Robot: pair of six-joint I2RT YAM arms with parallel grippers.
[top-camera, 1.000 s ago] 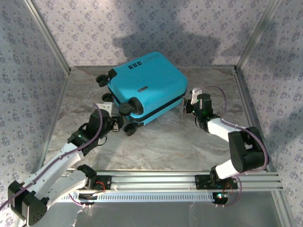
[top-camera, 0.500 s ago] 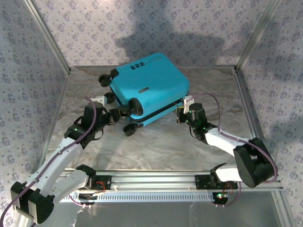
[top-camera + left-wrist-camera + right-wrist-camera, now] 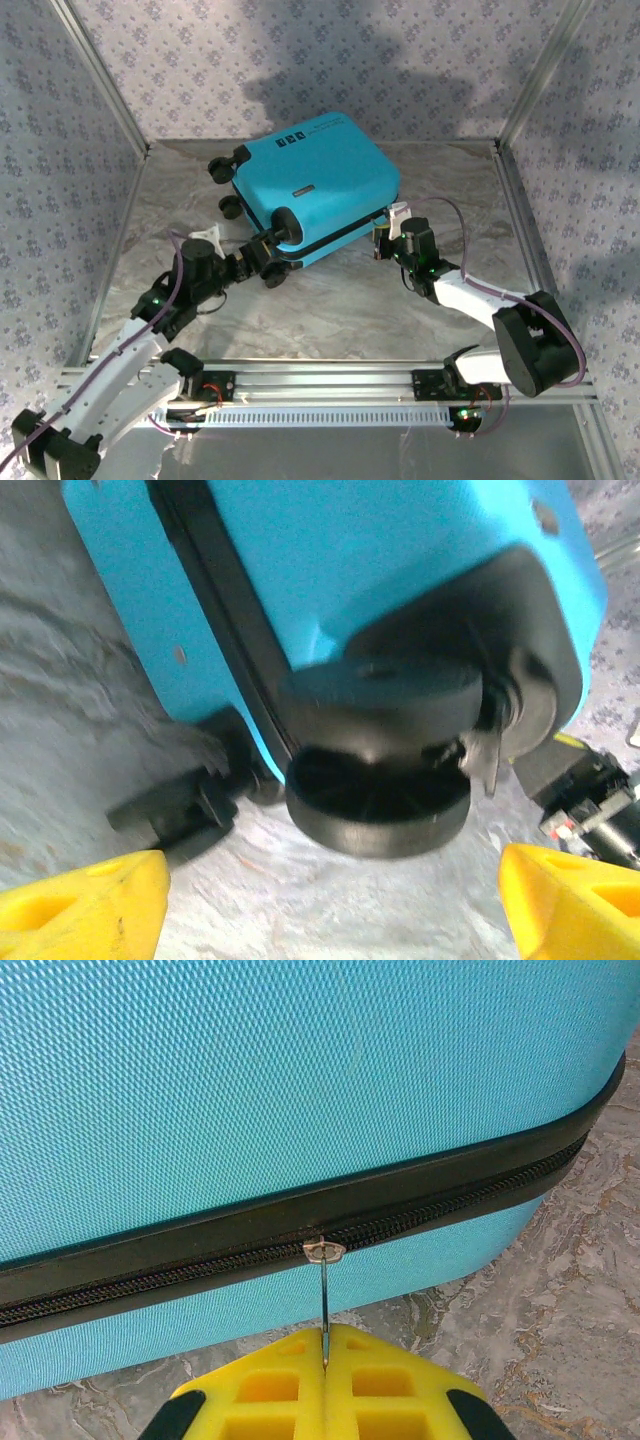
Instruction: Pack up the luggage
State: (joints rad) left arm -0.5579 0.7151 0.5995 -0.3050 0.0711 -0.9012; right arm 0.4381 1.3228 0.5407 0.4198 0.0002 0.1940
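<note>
The luggage (image 3: pixel 315 185) is a turquoise hard-shell suitcase lying flat mid-table with its lid down and its black wheels pointing left. My right gripper (image 3: pixel 383 240) is at its front right edge. In the right wrist view this gripper (image 3: pixel 325 1345) is shut on the thin metal zipper pull (image 3: pixel 324 1300), which hangs from the black zipper band of the luggage (image 3: pixel 300 1060). My left gripper (image 3: pixel 248 262) is by the front left corner. Its yellow fingers (image 3: pixel 85 905) stand wide open and hold nothing, just short of a black wheel (image 3: pixel 378 780) of the luggage (image 3: pixel 400 560).
Patterned walls and metal frame posts (image 3: pixel 100 80) box in the marbled table (image 3: pixel 340 310). An aluminium rail (image 3: pixel 330 380) with both arm bases runs along the near edge. A second wheel (image 3: pixel 273 275) rests on the table beside the left gripper.
The left gripper has opened wider and shifted around the front left wheels. The right gripper moved left along the front edge, still shut on the zipper pull. The luggage shifted slightly.
</note>
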